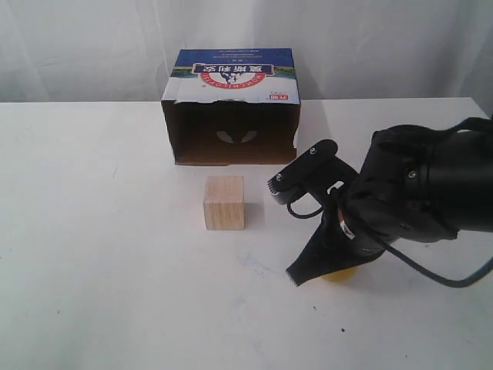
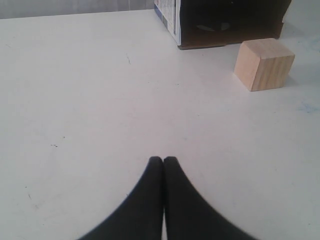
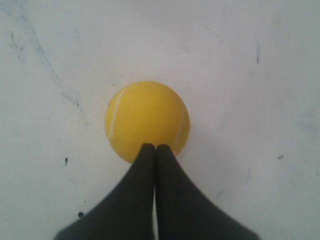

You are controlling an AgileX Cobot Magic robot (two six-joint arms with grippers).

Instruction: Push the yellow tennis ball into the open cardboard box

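The yellow tennis ball (image 3: 147, 117) lies on the white table, mostly hidden under my right arm in the exterior view, where only a yellow sliver (image 1: 341, 274) shows. My right gripper (image 3: 154, 146) is shut, its tips together over the ball's near edge; in the exterior view this gripper (image 1: 296, 276) points down at the table beside the ball. The open cardboard box (image 1: 231, 73) lies on its side at the back, with its dark opening facing the front. My left gripper (image 2: 163, 159) is shut and empty over bare table, well short of the box (image 2: 169, 17).
A pale wooden cube (image 1: 224, 203) stands between the box and the front of the table, to the left of the ball; the left wrist view shows the cube (image 2: 264, 64) too. A white curtain hangs behind the table.
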